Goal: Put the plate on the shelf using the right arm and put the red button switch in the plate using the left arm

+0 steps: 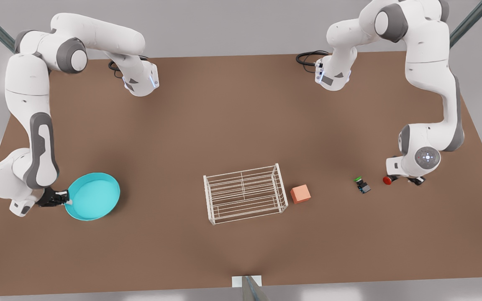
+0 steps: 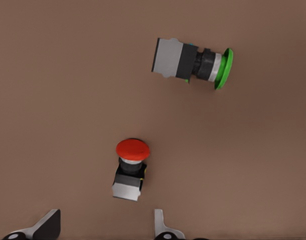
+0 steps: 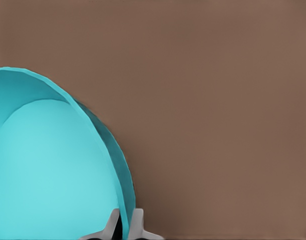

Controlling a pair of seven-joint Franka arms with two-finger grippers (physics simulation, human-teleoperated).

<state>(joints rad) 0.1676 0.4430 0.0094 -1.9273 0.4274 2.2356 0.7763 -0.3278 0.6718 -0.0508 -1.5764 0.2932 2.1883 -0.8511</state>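
Gripping the plate (image 3: 53, 165) rim, right claw (image 3: 124, 220) pinched shut, left claw (image 2: 105, 222) spread open just behind the red button switch (image 2: 131, 167) on the table (image 1: 224, 117).

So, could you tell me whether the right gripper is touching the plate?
Touching: in the right wrist view the right gripper has its fingers closed on the plate's rim.

The plate (image 1: 94, 196) is plain turquoise. The shelf (image 1: 245, 193) is white wire in a grid. The red button switch (image 2: 131, 167) has a red cap and a dark-grey body; the other switch (image 2: 192, 62) has a green cap. The cube (image 1: 300, 194) is orange, and the table (image 1: 232, 117) is brown.
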